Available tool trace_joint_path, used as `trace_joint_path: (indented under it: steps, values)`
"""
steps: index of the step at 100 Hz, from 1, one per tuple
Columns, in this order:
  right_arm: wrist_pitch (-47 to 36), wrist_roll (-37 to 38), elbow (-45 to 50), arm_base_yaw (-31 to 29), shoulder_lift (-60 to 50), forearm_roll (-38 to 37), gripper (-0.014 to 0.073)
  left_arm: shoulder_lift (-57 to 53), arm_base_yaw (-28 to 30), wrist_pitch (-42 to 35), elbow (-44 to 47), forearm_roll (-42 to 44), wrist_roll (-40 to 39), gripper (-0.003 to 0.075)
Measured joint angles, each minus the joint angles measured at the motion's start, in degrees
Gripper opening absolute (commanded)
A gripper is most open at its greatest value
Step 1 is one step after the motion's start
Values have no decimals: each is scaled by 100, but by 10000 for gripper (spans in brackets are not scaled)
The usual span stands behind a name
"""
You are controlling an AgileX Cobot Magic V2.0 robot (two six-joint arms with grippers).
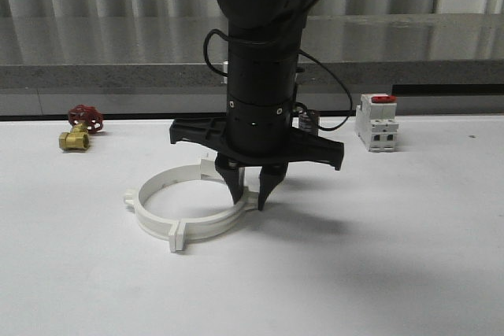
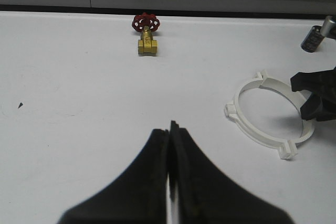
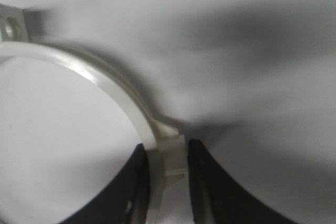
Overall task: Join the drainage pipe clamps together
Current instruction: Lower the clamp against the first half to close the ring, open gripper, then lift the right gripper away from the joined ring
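The two drainage pipe clamps [image 1: 157, 224] lie on the white table as one wide white ring, with tabs sticking out at its sides. My right gripper [image 1: 251, 204] points straight down over the ring's right side. In the right wrist view its fingers [image 3: 165, 153] stand on either side of the paired end tabs [image 3: 172, 148], shut on them with the ring's arc [image 3: 94, 74] curving away. My left gripper [image 2: 171, 127] is shut on nothing over bare table, well to the left of the ring [image 2: 252, 129].
A brass valve with a red handwheel [image 1: 77, 133] [image 2: 146, 40] sits at the back left. A white breaker with a red top [image 1: 376, 122] stands at the back right, with a small dark cylinder [image 2: 313, 38] near it. A grey ledge [image 1: 118, 76] bounds the table's far edge.
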Motion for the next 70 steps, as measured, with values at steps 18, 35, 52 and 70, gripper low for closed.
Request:
trace_joint_path:
  steps: [18, 35, 52, 70]
  values:
    - [-14, 0, 0, 0, 0, 12, 71, 0, 0, 0, 0, 0, 0, -21]
    - [-27, 0, 0, 0, 4, 15, 288, 0, 0, 0, 0, 0, 0, -21]
    - [-112, -34, 0, 0, 35, 25, 539, 0, 0, 0, 0, 0, 0, -21]
    - [-135, -34, 0, 0, 33, 25, 542, 0, 0, 0, 0, 0, 0, -21]
